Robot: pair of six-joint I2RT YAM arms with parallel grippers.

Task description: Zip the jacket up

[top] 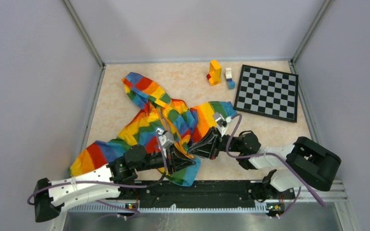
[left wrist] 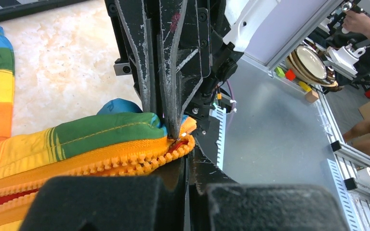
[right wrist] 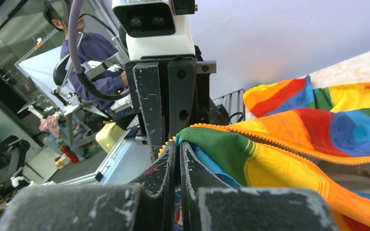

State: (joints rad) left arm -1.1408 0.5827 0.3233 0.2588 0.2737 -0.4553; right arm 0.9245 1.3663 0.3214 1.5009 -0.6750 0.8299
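Note:
The rainbow-striped jacket [top: 144, 122] lies spread on the table with its hood toward the back. Both grippers meet at its near hem, at the bottom end of the orange zipper [left wrist: 125, 163]. My left gripper [top: 191, 162] is shut, and the end of the zipper [left wrist: 189, 142] sits at its fingertips. My right gripper [top: 194, 152] is shut on the green and blue hem fabric [right wrist: 221, 149] beside the orange teeth. In the left wrist view the right gripper's fingers [left wrist: 171, 96] come down from above and pinch the same corner. The zipper's two rows of teeth lie apart above this corner.
A black-and-white chessboard [top: 267, 91] lies at the back right. Beside it stand orange-yellow blocks [top: 214, 72] and a small white-blue block [top: 229, 78]. Grey walls close in the beige table [top: 270, 134]. A metal sheet [left wrist: 270, 125] lies past the near edge.

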